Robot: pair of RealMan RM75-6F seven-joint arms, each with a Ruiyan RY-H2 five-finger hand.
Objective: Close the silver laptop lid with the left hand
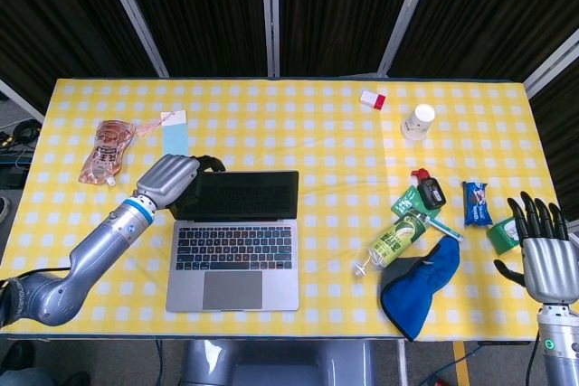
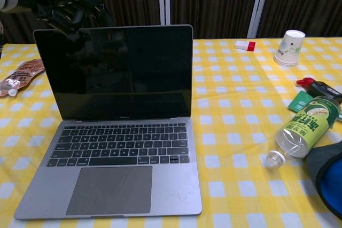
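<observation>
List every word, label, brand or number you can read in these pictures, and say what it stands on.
None can be read for certain.
Bottle: green label with large characters, too blurred to read.
Laptop: small mark under the screen and key legends, too small.
Paper cup: printed pattern, no legible words.
Pouch: print too small.
Blue packet: print too small.

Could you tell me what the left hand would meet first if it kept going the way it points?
Most likely the silver laptop lid: the left hand sits at its top left corner, fingers reaching toward its edge.
</observation>
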